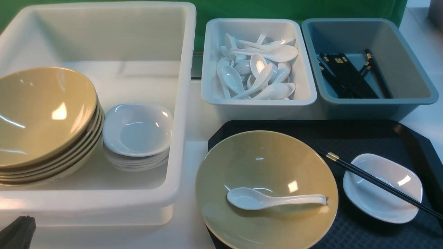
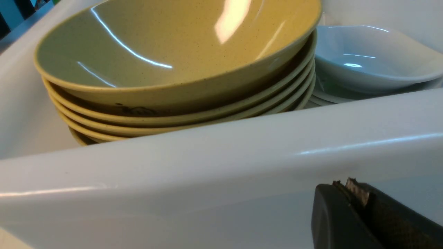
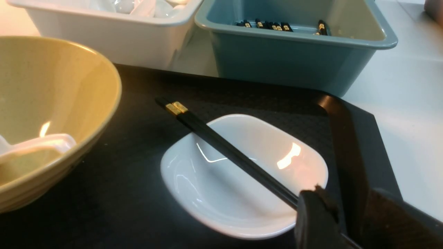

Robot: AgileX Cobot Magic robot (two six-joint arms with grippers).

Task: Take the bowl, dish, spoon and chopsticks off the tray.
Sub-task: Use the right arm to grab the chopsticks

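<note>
While chopsticks (image 1: 380,184) cross the dish (image 1: 370,204), bowl (image 1: 270,159) holds spoon (image 1: 263,200).

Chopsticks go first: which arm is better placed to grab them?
Right. The right gripper is open close to the chopsticks, which lie across the dish at the tray's right. The left gripper is by the large white tub, with the bowl between it and them.
</note>
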